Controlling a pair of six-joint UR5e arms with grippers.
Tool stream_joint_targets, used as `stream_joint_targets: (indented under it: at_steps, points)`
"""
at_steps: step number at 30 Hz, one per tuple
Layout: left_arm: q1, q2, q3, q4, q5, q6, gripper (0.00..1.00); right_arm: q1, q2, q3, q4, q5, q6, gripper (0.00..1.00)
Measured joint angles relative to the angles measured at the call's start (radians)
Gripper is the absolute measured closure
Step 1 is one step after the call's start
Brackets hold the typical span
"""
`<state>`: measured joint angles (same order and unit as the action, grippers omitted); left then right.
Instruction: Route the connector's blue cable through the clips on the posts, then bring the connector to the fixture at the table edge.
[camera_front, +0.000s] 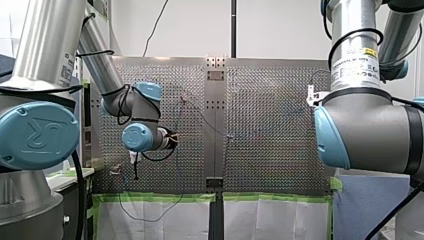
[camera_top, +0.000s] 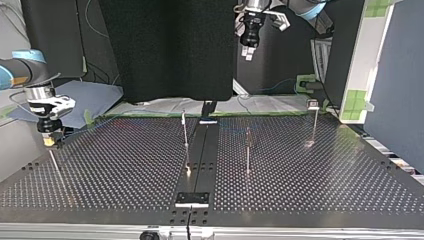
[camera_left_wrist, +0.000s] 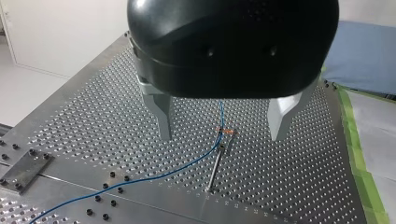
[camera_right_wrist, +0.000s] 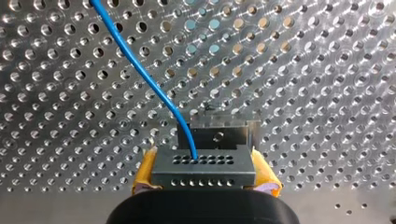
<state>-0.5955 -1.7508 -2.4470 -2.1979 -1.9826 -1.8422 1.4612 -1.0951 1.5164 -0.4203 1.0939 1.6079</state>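
Nearest the lens in the front view loom the grey and blue joints of my left arm (camera_front: 37, 132) and my right arm (camera_front: 365, 130), one at each side; past them my left arm's wrist hangs over the perforated bench (camera_front: 270, 125), nearer its left edge than its middle, and no claw is plain enough there to read. From the top view, my right gripper (camera_top: 48, 141) sits low at the bench's left edge as that view has it, with yellow at its tip, while my left gripper (camera_top: 248, 54) hangs high above the bench, well clear of the thin posts (camera_top: 247, 150) that stand to either side of the centre rail (camera_top: 202, 155). Seen from the right wrist view, my right gripper's yellow pads (camera_right_wrist: 145, 172) are clamped on the grey connector (camera_right_wrist: 203, 168), one pad on each flank; the blue cable (camera_right_wrist: 140, 67) leaves one of the holes in its face and curves away over the bench. Just ahead of the connector stands the small metal fixture (camera_right_wrist: 233, 133), close to the bench's edge, and whether the two touch I cannot tell. Under the left wrist view's camera, my left gripper's metal fingers (camera_left_wrist: 161, 114) are spread wide with nothing between them; below the gap one post carries a clip (camera_left_wrist: 226, 133), and the cable comes down to the clip, then runs off across the bench toward the rail
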Motion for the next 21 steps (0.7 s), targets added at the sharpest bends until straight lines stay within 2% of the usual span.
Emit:
stream_joint_targets:
  at_steps: [21]
  points:
    - [0.000,0.000,0.018,-0.014,0.000,0.006,0.00,0.000,0.002,-0.018,0.002,-0.017,0.003,1.00]
